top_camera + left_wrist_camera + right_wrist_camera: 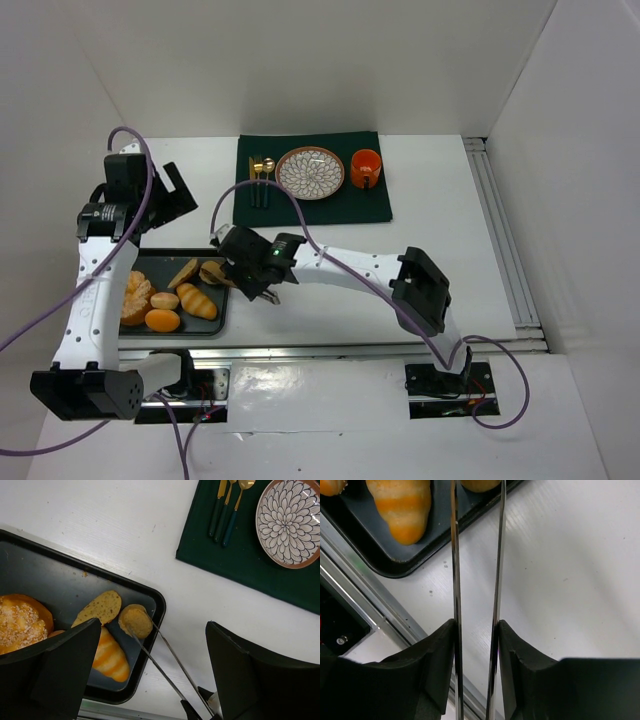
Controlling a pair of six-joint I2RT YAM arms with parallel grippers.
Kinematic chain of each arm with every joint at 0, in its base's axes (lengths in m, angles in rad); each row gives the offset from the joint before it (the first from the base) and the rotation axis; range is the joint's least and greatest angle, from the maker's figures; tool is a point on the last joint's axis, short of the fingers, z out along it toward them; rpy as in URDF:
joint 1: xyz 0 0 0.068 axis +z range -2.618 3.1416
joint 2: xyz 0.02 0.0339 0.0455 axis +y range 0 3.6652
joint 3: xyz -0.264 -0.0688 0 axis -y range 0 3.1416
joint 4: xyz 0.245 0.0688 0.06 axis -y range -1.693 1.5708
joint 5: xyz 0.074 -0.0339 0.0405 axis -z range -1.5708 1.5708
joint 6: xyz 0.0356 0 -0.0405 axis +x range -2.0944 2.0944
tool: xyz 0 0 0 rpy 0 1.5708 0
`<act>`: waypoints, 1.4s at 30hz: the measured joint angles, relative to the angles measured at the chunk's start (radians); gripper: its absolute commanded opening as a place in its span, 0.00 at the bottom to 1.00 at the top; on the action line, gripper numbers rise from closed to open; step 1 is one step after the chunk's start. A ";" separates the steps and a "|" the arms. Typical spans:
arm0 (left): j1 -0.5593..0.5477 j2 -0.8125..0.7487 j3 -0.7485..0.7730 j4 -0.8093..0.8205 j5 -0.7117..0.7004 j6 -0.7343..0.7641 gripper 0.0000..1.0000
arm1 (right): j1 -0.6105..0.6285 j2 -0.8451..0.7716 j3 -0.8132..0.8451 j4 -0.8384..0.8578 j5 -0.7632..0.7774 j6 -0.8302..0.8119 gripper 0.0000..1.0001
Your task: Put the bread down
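**Tongs closing on the round bun at the tray's right end**

A black rectangular metal tray (45, 575) sits at the near-left corner of the white table (440, 210). At its left end is a large orange crusted loaf (20, 622). Just right of that are a little tan roll (165, 300) and, nearer the front edge, a bright orange oval piece (162, 320). Next comes an elongated golden roll with pale stripes (110, 657), and a flat oval slice of brown bread (100, 607) lies toward the tray's far edge.

The left gripper (168, 197) hangs over bare table just beyond the tray's far edge. Its jaws are spread wide and hold nothing.

The small round golden-tan bun (135, 621) is at the right end of the tray, near its far-right corner and just beside the bread slice. The two tips of a pair of thin metal tongs (455, 580) sit on either side of it, against its crust. Whether the bun rests on the tray floor or is raised off it cannot be told.

The tongs run back across the tray's right rim to the right gripper (476, 630), which hovers over the table beside the tray's right edge. Its fingers are partly open, with the two metal arms still apart between them.

A dark green cloth mat (370, 205) lies along the far edge at the table's middle. On it, from left to right, are gold cutlery with dark handles (260, 175), a round patterned plate with a brown rim (310, 172), and an orange cup (365, 168).
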 measured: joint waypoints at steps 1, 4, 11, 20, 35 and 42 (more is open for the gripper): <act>0.001 -0.002 0.000 0.000 0.002 0.000 0.99 | 0.000 -0.004 0.000 0.000 0.002 0.000 0.37; 0.005 -0.004 -0.002 0.001 0.010 0.000 0.99 | 0.000 -0.026 0.000 0.003 0.005 0.000 0.37; 0.035 -0.002 -0.067 0.015 0.012 -0.003 0.99 | 0.000 -0.139 -0.058 0.058 0.042 -0.005 0.34; 0.092 0.040 -0.119 0.026 0.019 -0.010 0.99 | -0.059 -0.246 -0.137 0.124 0.140 0.024 0.34; 0.071 0.067 -0.162 0.015 0.027 -0.033 0.99 | -0.541 -0.122 -0.048 0.270 0.144 0.043 0.35; 0.071 0.092 -0.212 0.002 0.027 -0.034 0.96 | -0.582 0.053 0.051 0.288 0.090 0.048 0.37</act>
